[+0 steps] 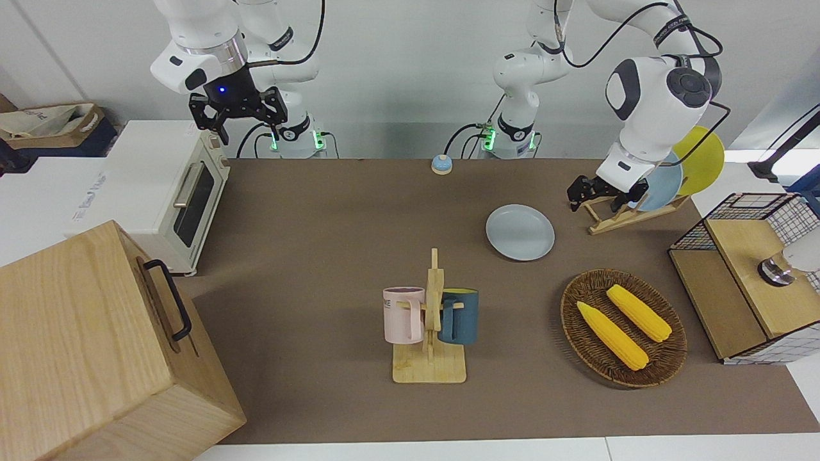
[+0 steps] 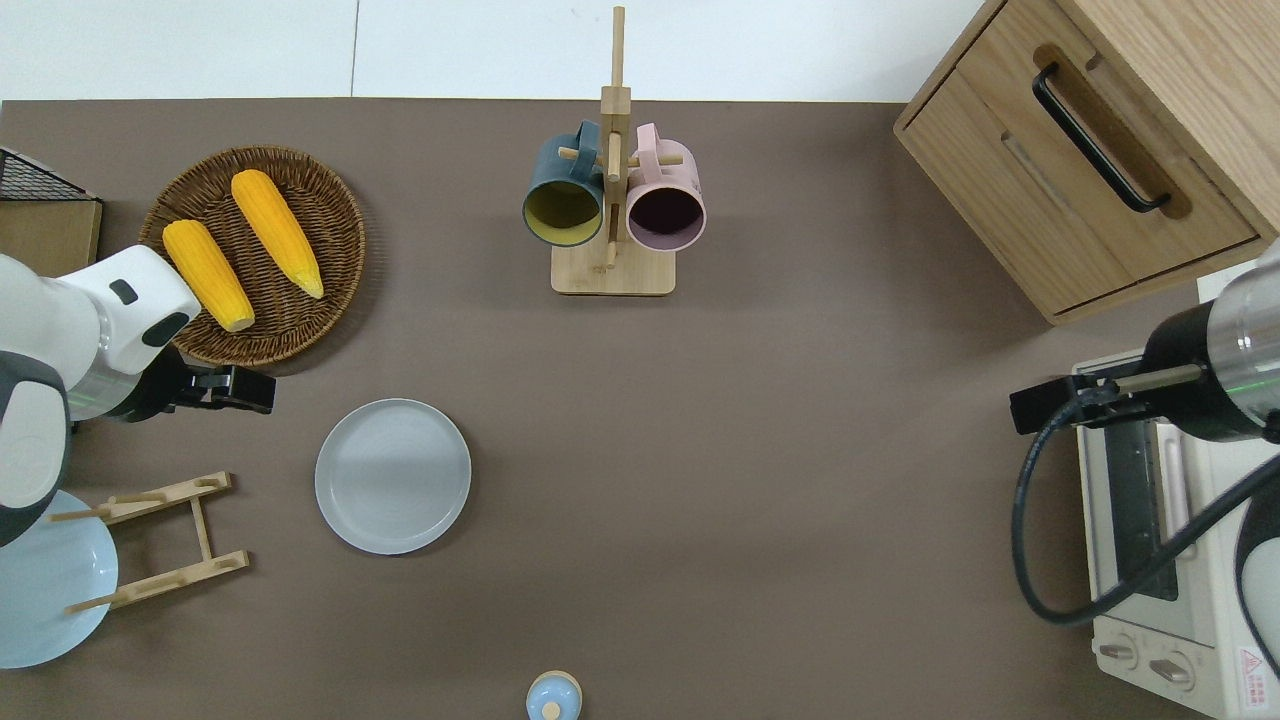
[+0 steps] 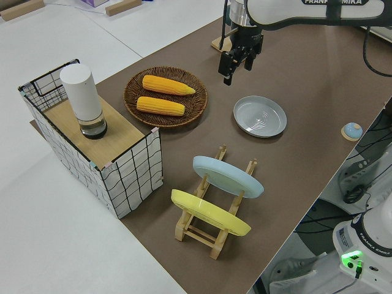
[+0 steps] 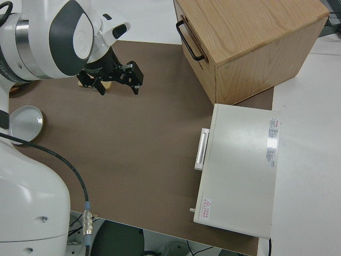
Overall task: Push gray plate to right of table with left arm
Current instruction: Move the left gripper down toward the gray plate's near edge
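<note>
We find the round, shallow, pale gray plate (image 2: 392, 476) lying flat on the brown-matted tabletop (image 2: 760, 480), toward the left arm's end. It sits between the woven wicker basket (image 2: 330, 190) holding two yellow corn cobs (image 2: 276, 232) and the small blue bell (image 2: 553, 696), and just beside the wooden plate rack (image 2: 160, 540).

The left arm's small black tool (image 2: 236, 389) hovers over bare mat between basket and plate, clear of the plate's rim. It holds nothing; its fingers stand fully apart. The right arm is parked.

We judge the plate to be stiff, light and smooth underneath, so it should slide readily on the mat. Its low raised rim is the natural contact point: a push low against the rim edge facing the left arm's end, aimed through the plate's centre, should keep it from spinning off line. Pressed too high, the tool could ride over the rim or tip the plate. If ceramic, it could chip on striking something hard.

The mat looks flat and unwrinkled. The path toward the right arm's end is open; the wooden mug rack (image 2: 612, 270) with its navy and pink mugs stands farther from the robots than that line. A wooden drawer cabinet (image 2: 1080, 160) and a white toaster oven (image 2: 1160, 560) occupy the right arm's end.
</note>
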Robot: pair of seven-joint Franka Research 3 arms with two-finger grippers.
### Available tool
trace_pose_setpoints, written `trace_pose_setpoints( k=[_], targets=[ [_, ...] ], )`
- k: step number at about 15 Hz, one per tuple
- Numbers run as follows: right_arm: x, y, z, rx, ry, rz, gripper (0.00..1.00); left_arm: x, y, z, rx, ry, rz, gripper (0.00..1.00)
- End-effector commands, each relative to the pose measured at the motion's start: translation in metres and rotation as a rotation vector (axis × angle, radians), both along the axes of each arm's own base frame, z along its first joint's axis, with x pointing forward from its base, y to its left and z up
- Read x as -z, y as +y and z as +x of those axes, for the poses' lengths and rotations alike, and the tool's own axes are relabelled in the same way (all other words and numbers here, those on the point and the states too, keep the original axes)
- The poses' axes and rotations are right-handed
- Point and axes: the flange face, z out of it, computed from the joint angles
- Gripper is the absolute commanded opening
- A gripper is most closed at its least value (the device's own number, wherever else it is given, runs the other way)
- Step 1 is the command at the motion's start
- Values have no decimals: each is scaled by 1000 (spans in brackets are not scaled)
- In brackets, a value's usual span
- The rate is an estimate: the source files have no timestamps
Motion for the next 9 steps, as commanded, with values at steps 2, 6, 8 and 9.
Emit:
trace_pose_setpoints(
  k=[2,6,8,9],
  targets=[
    [-4,-3,-3,6,3,9,983,12,-6,-18,0,-20,2,998],
    [-4,-2,-3,4,5,9,983,19,-5,-22,-2,-20,4,998],
    [-4,-2,-3,4,3,9,983,19,-5,-22,-2,-20,3,998],
    [-4,-2,-3,4,3,9,983,19,-5,-22,-3,-20,2,998]
  ],
)
